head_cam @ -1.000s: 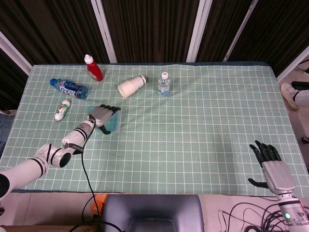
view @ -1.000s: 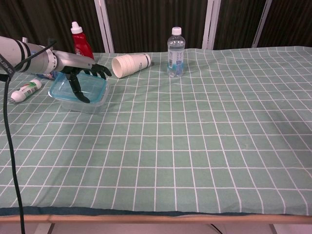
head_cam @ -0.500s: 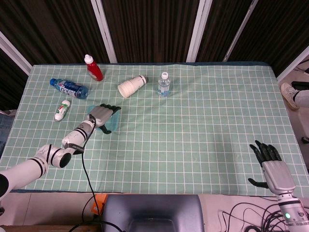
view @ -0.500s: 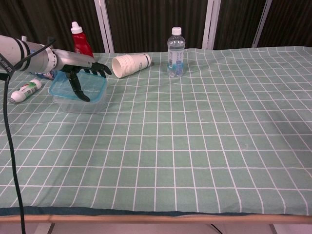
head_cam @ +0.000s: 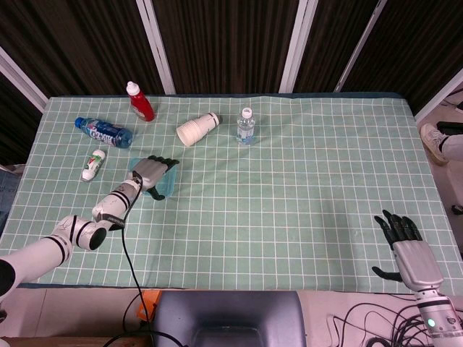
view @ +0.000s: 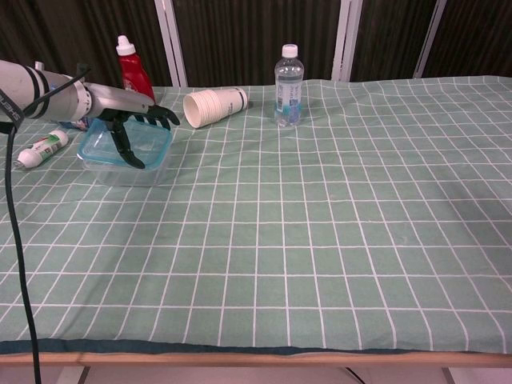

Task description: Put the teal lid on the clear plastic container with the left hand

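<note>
- Your left hand sits over the teal plastic lid, dark fingers spread across the top and the thumb reaching down onto it; from here I cannot tell whether it actually grips the lid or only rests on it.
- The lid lies on the clear plastic container at the left of the green checked worktop; in the chest view it looks slightly tilted, and I cannot tell whether it is seated all round.
- From the head view, the same hand covers most of the lid, with only a teal edge showing on the right side.
- Your right hand hangs at the near right corner, well apart from everything, fingers apart and holding nothing.
- Behind the container stands a red squeeze bottle with a white cap.
- A stack of white paper cups lies on its side just beyond your fingers.
- A clear water bottle with a white cap stands upright further right.
- A blue-labelled bottle and a small white tube lie left of the container.
</note>
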Robot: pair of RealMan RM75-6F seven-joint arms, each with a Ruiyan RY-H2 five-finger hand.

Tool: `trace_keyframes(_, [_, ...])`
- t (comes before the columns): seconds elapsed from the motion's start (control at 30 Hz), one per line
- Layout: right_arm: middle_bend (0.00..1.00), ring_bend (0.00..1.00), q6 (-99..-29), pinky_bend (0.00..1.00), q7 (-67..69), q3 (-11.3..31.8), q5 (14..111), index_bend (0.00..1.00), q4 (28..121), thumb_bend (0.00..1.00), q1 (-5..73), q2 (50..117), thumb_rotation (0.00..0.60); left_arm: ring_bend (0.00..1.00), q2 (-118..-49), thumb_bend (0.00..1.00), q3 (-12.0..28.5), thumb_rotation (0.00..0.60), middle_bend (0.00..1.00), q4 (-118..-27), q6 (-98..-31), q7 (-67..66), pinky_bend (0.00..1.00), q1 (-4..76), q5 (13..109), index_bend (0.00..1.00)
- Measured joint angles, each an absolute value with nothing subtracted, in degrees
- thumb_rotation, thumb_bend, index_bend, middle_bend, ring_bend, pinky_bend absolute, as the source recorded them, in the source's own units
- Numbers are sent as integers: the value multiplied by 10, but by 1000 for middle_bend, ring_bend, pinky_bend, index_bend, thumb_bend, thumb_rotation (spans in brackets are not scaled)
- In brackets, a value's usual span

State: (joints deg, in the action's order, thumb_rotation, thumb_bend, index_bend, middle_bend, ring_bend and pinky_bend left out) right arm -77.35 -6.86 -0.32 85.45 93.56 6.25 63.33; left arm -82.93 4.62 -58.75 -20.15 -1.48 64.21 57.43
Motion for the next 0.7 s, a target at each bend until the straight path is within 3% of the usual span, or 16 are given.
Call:
trace_keyframes(0.43, [0, 0, -773, 0, -70, -3, 853, 0, 935, 62, 63, 634, 600, 746, -837, 270, 41, 600, 637, -568, -189, -7, 703, 637, 580, 15])
trace_keyframes(0.7, [0, 0, -770, 0, -72, -2, 851, 0, 935, 62, 64, 635, 600, 692, -845, 269, 41, 600, 627, -550, -177, 7, 608, 630, 591, 15])
